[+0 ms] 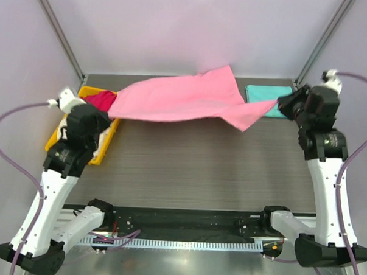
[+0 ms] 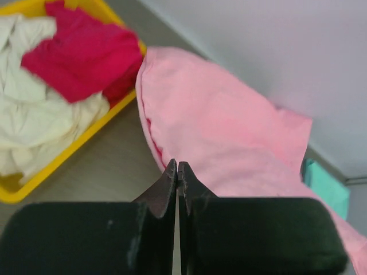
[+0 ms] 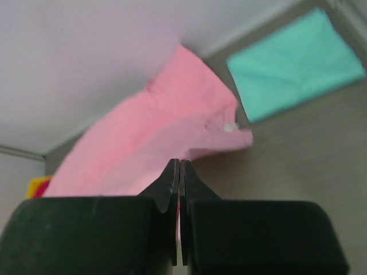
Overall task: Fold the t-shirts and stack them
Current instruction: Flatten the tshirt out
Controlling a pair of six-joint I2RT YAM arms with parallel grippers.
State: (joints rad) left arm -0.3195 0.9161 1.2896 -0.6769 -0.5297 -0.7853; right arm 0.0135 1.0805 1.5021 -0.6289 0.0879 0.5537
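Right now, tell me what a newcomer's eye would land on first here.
The pink t-shirt hangs stretched above the far half of the table, between the left gripper and the right gripper, both shut on it. Next come the yellow bin at the left edge, holding a crimson shirt and a cream shirt, and the teal shirt folded flat at far right.

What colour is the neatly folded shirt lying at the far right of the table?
The folded shirt is teal, a blue-green; it shows best in the right wrist view.
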